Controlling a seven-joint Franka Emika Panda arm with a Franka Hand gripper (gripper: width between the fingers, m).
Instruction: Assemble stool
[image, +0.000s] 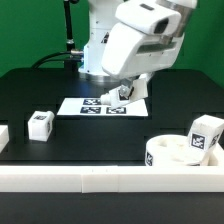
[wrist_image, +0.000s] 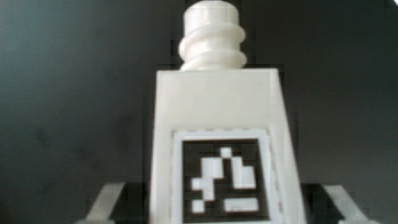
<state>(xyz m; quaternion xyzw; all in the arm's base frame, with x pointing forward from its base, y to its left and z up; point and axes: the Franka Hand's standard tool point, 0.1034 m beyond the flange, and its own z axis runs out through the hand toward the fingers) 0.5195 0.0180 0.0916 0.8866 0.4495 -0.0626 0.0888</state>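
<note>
My gripper (image: 126, 93) is shut on a white stool leg (image: 124, 92) and holds it above the bare black table. In the wrist view the leg (wrist_image: 217, 110) fills the frame between my fingers (wrist_image: 111, 200), with its tag facing the camera and its threaded peg pointing away. My gripper (wrist_image: 221, 202) closes on the leg's sides. The round seat (image: 170, 153) lies at the exterior view's front right, with a second leg (image: 205, 135) standing on it. A third leg (image: 40, 123) rests on the table at the exterior view's left.
A long white border rail (image: 100, 178) runs along the table's front edge. Another white piece (image: 3, 137) shows partly at the exterior view's far left edge. The arm's base stands behind the marker board.
</note>
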